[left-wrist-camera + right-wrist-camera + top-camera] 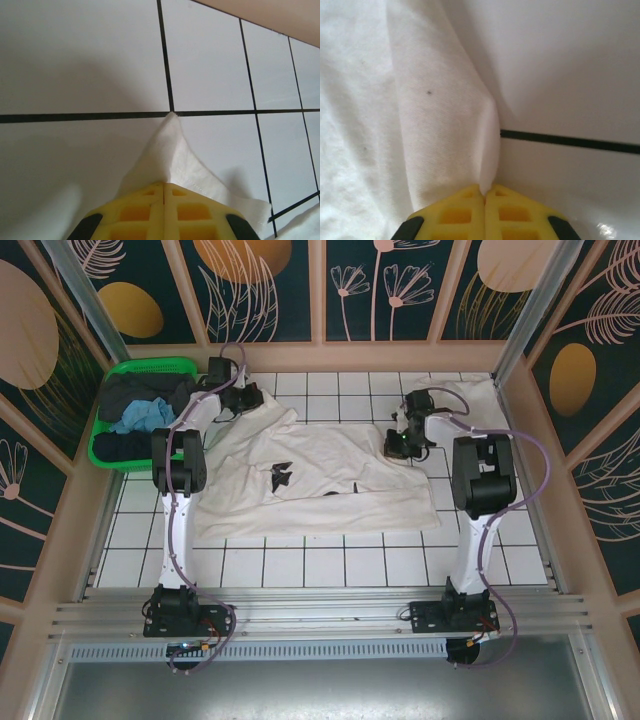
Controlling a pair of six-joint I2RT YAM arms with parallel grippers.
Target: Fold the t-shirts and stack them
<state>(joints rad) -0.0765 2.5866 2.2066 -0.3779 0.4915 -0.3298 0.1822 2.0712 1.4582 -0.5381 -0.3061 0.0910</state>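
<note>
Edges of the t-shirt [340, 455], judged limp and light, are pinched in the left gripper [164, 185] and right gripper [485, 186].

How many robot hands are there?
2. The left hand pinches a corner of the white t-shirt, far left by the green basket. The right hand pinches its cloth, far right. None seem hidden.

Thin, wrinkled white cotton t-shirt [340, 465] lies spread across the middle of the white tiled table [300, 565], small dark print [280, 476] near its centre. Its far corners are bunched into little peaks.
</note>
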